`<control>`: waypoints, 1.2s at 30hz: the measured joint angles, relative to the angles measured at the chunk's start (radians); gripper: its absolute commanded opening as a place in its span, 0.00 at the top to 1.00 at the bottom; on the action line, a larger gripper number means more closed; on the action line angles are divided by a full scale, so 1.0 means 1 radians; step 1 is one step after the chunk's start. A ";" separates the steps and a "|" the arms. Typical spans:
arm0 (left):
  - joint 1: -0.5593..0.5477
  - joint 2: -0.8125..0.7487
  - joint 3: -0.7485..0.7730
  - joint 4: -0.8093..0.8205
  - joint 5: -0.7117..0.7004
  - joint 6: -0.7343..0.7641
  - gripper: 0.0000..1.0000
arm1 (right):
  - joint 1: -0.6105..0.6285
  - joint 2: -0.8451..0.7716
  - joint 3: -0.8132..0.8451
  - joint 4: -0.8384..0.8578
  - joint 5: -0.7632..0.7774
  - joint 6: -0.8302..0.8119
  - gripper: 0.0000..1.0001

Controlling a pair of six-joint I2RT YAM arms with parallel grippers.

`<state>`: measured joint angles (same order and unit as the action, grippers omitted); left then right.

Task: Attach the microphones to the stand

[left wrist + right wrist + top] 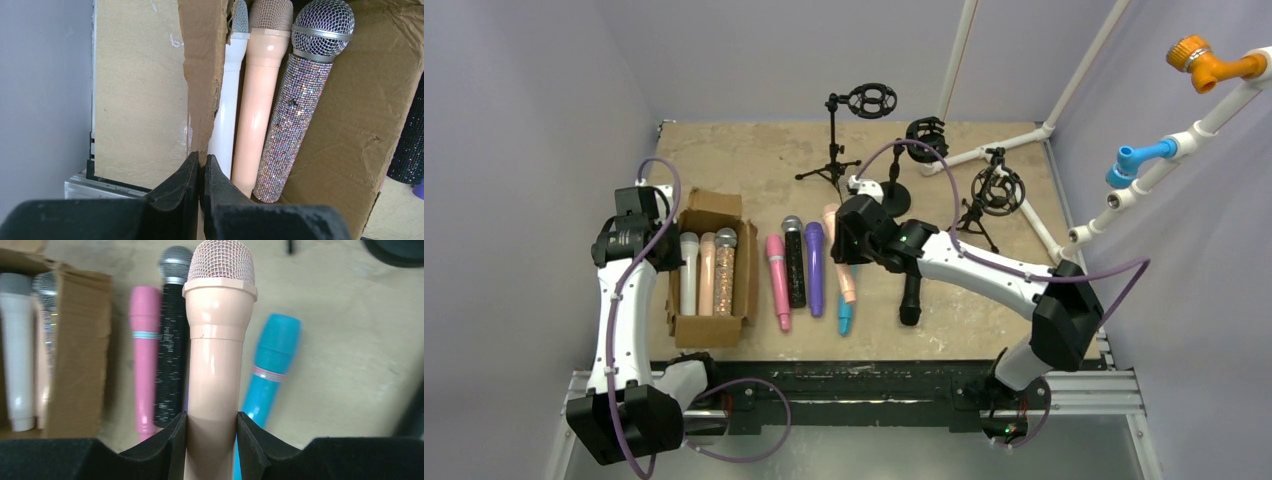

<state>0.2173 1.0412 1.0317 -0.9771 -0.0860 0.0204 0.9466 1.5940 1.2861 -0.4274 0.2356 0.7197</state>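
Right gripper (211, 424) clamps the glossy peach plastic microphone (217, 340) by its handle, over the row beside the teal microphone (272, 360); that slick barrel could slip. Left gripper (201, 167) pinches the brown cardboard box (202, 75) wall.

The tan board table (754, 160) carries an open cardboard box (709, 330) on the left. Right of it, side by side, lie a pink microphone (777, 280), a black glitter microphone (795, 268) and a purple microphone (814, 265). Further right lie a teal microphone (845, 318) and a plain black microphone (911, 300). Toward the back stand a tall tripod stand (832, 165), a round-base stand (894, 195) and a low tripod stand (984, 205).
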 measured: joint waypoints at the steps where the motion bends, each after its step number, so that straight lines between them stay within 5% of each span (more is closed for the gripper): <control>1: 0.000 0.000 0.000 0.000 0.000 0.000 1.00 | -0.008 -0.021 -0.034 -0.007 0.021 0.002 1.00; 10: 0.000 0.000 -0.001 0.000 0.000 0.003 1.00 | -0.052 -0.067 -0.230 -0.029 0.126 0.026 1.00; 20: -0.002 -0.022 -0.016 0.004 0.005 0.024 1.00 | -0.079 0.071 -0.268 -0.021 0.167 0.040 0.98; 23: -0.002 -0.023 -0.016 0.003 0.005 0.026 1.00 | -0.079 0.095 -0.268 -0.021 0.171 0.044 0.86; 28: -0.003 -0.023 -0.016 0.003 0.010 0.027 1.00 | -0.078 0.101 -0.266 -0.030 0.192 0.060 0.40; 32: -0.003 -0.023 -0.016 0.003 0.011 0.027 1.00 | -0.074 0.099 -0.262 -0.077 0.215 0.071 0.28; 36: -0.003 -0.023 -0.016 0.003 0.011 0.027 1.00 | -0.027 0.087 -0.170 -0.183 0.256 0.074 0.28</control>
<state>0.2146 1.0187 1.0157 -0.9737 -0.0753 0.0471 0.9199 1.6806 1.1160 -0.6106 0.4915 0.7933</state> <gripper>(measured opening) 0.027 0.726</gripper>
